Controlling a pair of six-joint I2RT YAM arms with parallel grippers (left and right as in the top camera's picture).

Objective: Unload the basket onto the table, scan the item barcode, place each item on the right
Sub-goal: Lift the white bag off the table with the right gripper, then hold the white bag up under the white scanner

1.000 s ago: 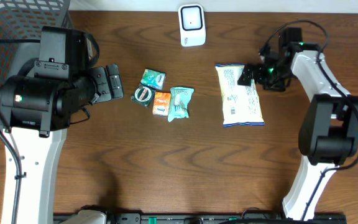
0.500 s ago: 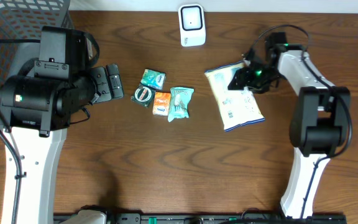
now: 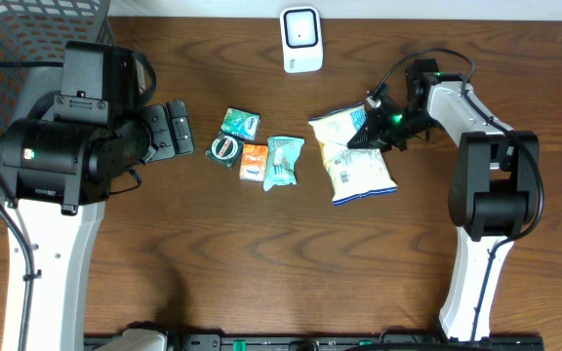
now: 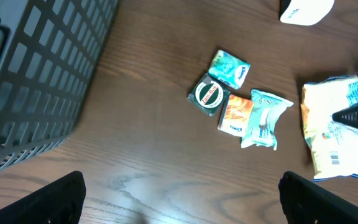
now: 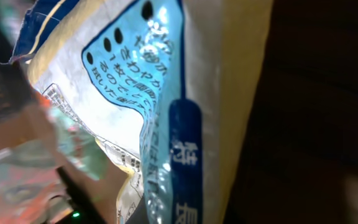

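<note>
The item is a yellow and white pack of wipes with blue print, lying tilted right of the table's middle. My right gripper (image 3: 369, 129) is shut on the bag's upper right edge. The right wrist view is filled by the bag (image 5: 166, 93) close up. In the left wrist view the bag (image 4: 334, 134) shows a barcode (image 4: 333, 158) near its lower end. The white scanner (image 3: 301, 39) stands at the back centre. My left gripper (image 3: 176, 130) hangs open over bare wood at the left, its fingertips (image 4: 61, 193) wide apart with nothing between them.
Small packets lie left of the bag: a green one (image 3: 240, 123), a round dark one (image 3: 225, 148), an orange one (image 3: 254, 159) and a teal one (image 3: 283, 161). A grey mesh basket (image 3: 18, 39) fills the back left corner.
My right gripper has shut on the bag's right side and pulled it left, toward the small packets, turning it askew. The left arm has not moved.
</note>
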